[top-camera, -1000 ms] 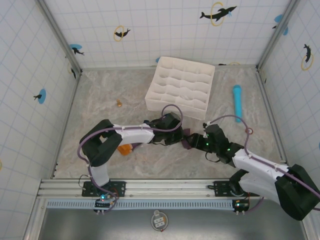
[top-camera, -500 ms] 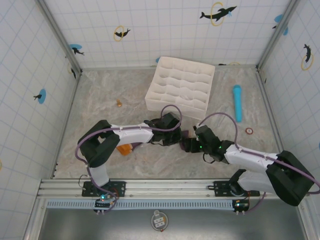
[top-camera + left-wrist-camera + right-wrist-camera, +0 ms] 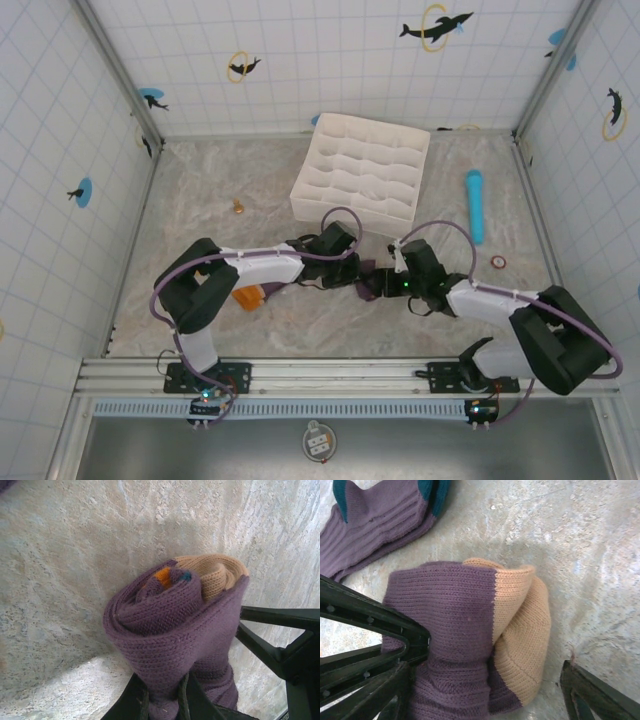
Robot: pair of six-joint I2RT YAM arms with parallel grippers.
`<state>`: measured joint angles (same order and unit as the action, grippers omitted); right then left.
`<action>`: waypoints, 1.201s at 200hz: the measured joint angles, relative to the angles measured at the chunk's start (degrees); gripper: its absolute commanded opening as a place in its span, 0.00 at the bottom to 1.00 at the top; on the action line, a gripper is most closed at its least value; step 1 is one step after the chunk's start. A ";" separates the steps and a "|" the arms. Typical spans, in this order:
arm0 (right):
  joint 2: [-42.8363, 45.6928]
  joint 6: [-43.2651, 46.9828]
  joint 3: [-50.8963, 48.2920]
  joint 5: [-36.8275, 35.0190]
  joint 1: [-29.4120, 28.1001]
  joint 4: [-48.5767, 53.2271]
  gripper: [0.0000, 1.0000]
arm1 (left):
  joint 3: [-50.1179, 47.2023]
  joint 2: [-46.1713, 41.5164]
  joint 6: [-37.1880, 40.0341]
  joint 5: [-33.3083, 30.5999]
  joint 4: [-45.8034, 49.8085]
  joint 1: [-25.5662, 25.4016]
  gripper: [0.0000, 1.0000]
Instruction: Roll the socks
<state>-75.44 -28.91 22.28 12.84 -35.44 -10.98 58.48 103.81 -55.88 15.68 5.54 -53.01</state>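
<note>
While your left gripper pinches the near end of the rolled socks tight, your right gripper stands wide around the bundle, one finger against it, the other apart. The roll sits near the front middle of the table, its length running away from the left fingers, the coiled orange-and-teal core turned upward, tan heel outermost.

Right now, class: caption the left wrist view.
Left tool shut on the rolled purple socks, tan heel showing, marbled table behind.
</note>
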 measured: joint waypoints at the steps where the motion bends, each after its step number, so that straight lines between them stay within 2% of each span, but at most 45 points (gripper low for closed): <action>1: -0.04 -0.07 -0.02 0.11 0.00 -0.09 0.75 | -0.02 0.00 0.00 -0.02 0.00 0.00 0.00; 52: -1.64 -0.48 -2.47 3.28 0.15 -6.82 0.50 | -0.37 0.00 0.57 0.46 -0.48 0.31 0.00; 74: -1.99 -0.79 -2.84 4.35 0.15 -8.41 0.40 | -0.48 0.00 0.59 0.44 -0.74 0.31 0.04; 94: -2.29 -1.18 -3.28 4.87 0.17 -9.79 0.29 | -0.63 0.00 0.57 0.42 -1.05 0.31 0.19; 125: -2.49 -1.86 -4.07 5.25 0.48 -11.78 0.13 | -1.09 -0.04 0.66 0.02 -0.81 0.70 0.51; 151: -2.69 -2.60 -4.63 5.90 0.90 -13.11 0.00 | -1.70 -0.63 0.46 -0.33 0.20 1.31 0.68; 179: -2.64 -3.23 -4.63 6.82 1.07 -13.38 0.00 | -1.81 -2.32 0.50 -0.70 0.96 1.31 0.79; 187: -2.45 -3.45 -4.63 6.95 1.07 -13.27 0.00 | -1.88 -2.95 0.61 -0.94 1.14 1.31 0.90; 200: -1.90 -3.69 -4.63 6.95 1.09 -12.59 0.00 | -1.88 -4.28 0.79 -1.38 1.22 1.31 0.93; 205: -1.53 -3.78 -4.61 6.95 1.18 -12.11 0.00 | -1.88 -4.87 0.76 -1.60 1.29 1.33 0.97; 240: 2.34 -4.59 -3.96 6.69 2.03 -6.08 0.00 | -0.63 -8.90 3.50 -3.30 3.10 2.64 0.97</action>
<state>-73.10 -33.50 18.33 19.53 -33.41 -17.06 57.84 94.91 -52.38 12.38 8.64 -50.37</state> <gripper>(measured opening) 0.195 0.971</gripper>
